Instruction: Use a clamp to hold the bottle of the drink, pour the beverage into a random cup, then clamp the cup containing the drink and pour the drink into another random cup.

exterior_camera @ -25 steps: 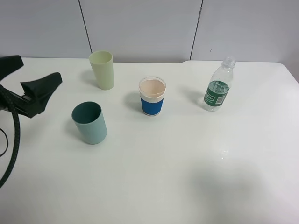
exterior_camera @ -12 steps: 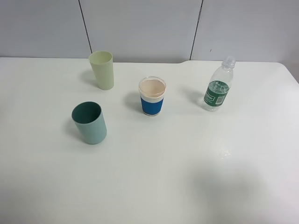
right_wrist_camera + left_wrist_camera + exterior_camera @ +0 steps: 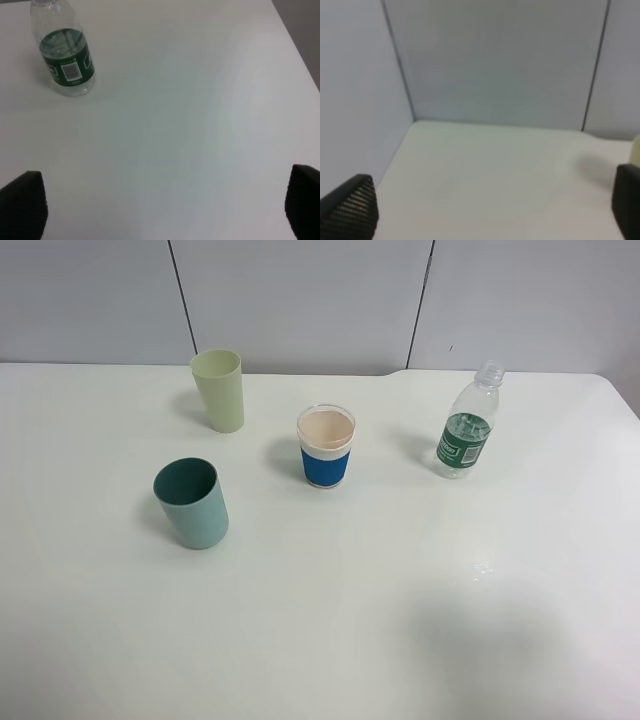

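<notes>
1. We see a wide white table [image 3: 330,620] carrying every object, with grey wall panels [image 3: 300,300] behind it.
2. The clear bottle [image 3: 467,422] with a green label stands upright at the far right, capless (as far as we can tell), well apart from the cups.
3. The pale yellow-green tumbler [image 3: 219,390], the tallest cup, stands upright at the far left.
4. The teal cup [image 3: 190,503] stands nearer us, in front of the tumbler.
5. The white cup with a blue sleeve [image 3: 326,446] stands between the tumbler and the bottle.
6. The left gripper [image 3: 495,210] has its jaws spread wide over bare table, holding nothing.
7. The right gripper [image 3: 165,205] is likewise wide apart and empty, with the bottle ahead of it.
</notes>
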